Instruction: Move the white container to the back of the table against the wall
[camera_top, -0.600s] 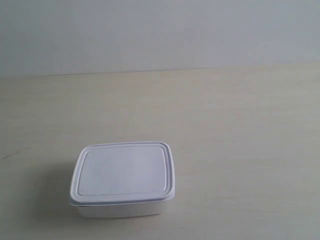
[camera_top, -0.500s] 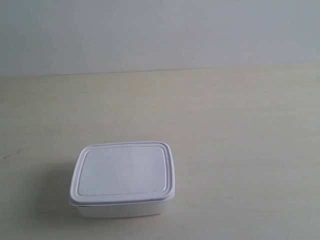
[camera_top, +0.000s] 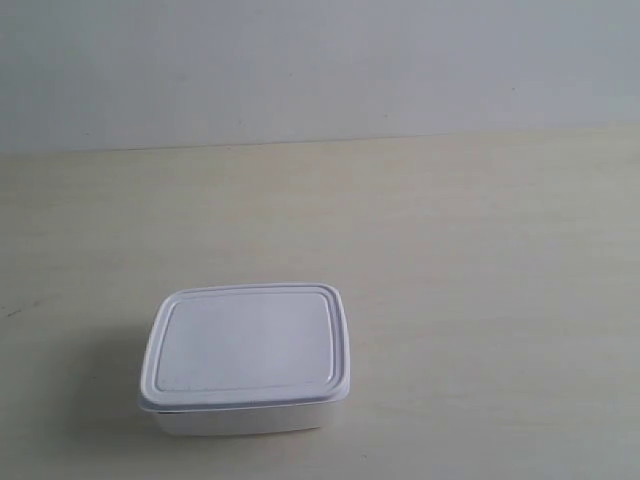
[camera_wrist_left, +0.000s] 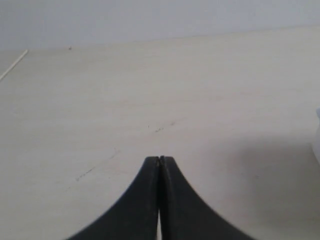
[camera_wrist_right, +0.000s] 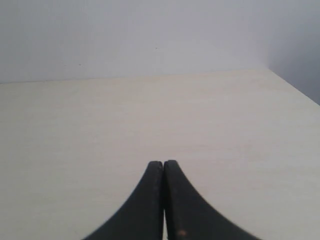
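The white container, lid on, sits low and left of centre on the table in the exterior view, well short of the wall. No arm shows in that view. In the left wrist view my left gripper is shut with nothing in it, above bare tabletop; a sliver of the white container shows at the picture's edge. My right gripper is shut and empty too, over bare table, facing the wall.
Faint dark scuffs mark the tabletop near the left gripper. A table edge shows in the left wrist view, and another table edge in the right wrist view.
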